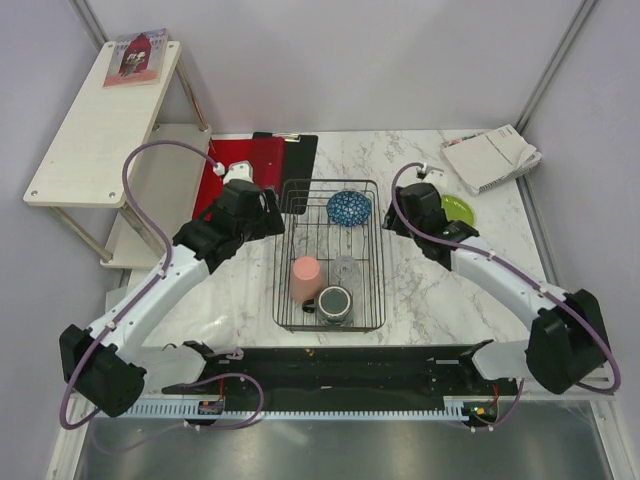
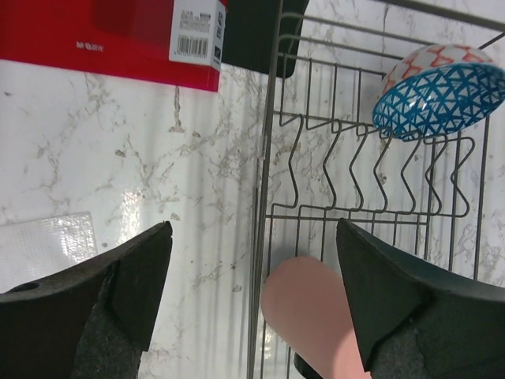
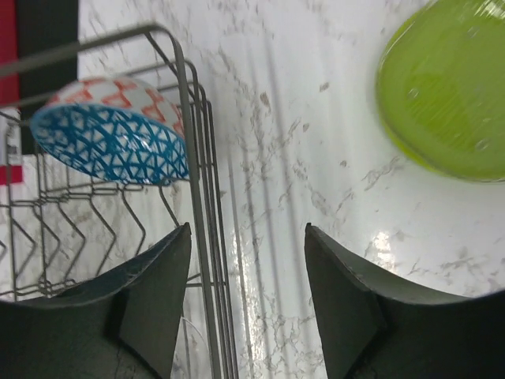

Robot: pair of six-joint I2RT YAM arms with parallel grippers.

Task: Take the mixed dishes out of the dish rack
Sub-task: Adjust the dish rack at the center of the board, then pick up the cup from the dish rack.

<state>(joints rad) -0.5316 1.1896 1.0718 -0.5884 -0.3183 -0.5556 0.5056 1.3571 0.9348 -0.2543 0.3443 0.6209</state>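
The grey wire dish rack (image 1: 372, 255) sits mid-table. It holds a blue patterned bowl (image 1: 349, 208) at the back, a salmon-pink cup (image 1: 306, 277) standing upside down at the left, a clear glass (image 1: 346, 269) and a dark grey mug (image 1: 335, 301) at the front. The lime-green plate (image 1: 460, 208) lies on the table right of the rack. My left gripper (image 2: 252, 260) is open above the rack's left rim, with the pink cup (image 2: 308, 316) below it. My right gripper (image 3: 246, 260) is open over the table just right of the rack, between the bowl (image 3: 110, 130) and the plate (image 3: 446, 95).
A red clipboard (image 1: 245, 165) lies behind the rack's left corner. A white booklet (image 1: 490, 158) lies at the back right. A wooden shelf unit (image 1: 100, 125) stands at the far left with a book (image 1: 137, 55) on top.
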